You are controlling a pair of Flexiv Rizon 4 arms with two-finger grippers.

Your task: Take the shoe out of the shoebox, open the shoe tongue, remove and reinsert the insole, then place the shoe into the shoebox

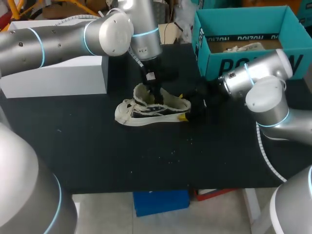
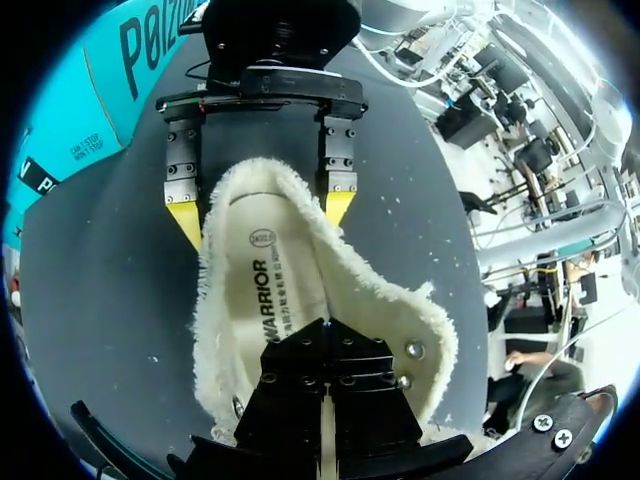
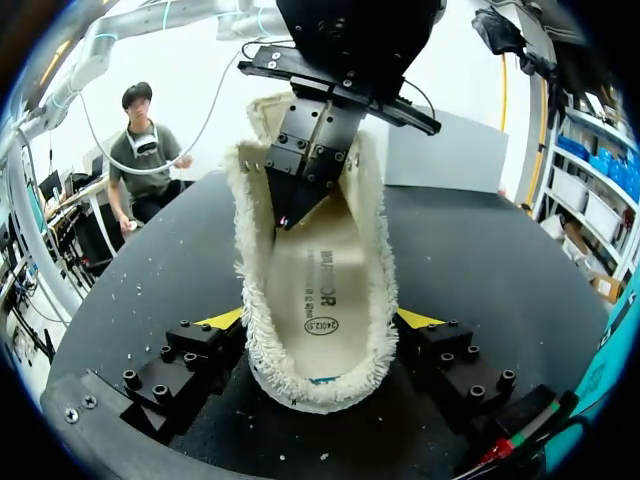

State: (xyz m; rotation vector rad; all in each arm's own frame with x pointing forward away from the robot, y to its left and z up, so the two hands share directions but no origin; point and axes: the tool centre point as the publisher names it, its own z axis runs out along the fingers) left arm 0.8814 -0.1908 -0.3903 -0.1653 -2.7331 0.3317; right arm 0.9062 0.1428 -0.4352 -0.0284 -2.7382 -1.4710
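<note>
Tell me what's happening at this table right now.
The shoe is out of the shoebox and lies on the table. The right end effector clamps its heel end from both sides. The left end effector, closed, reaches down inside toward the insole. It is unclear whether it has pinched the insole.

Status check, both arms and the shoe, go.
Left gripper shut inside shoe, seemingly pinching insole. Right gripper clamped across shoe's end. Shoe on table, outside shoebox. Nothing in the way.
</note>
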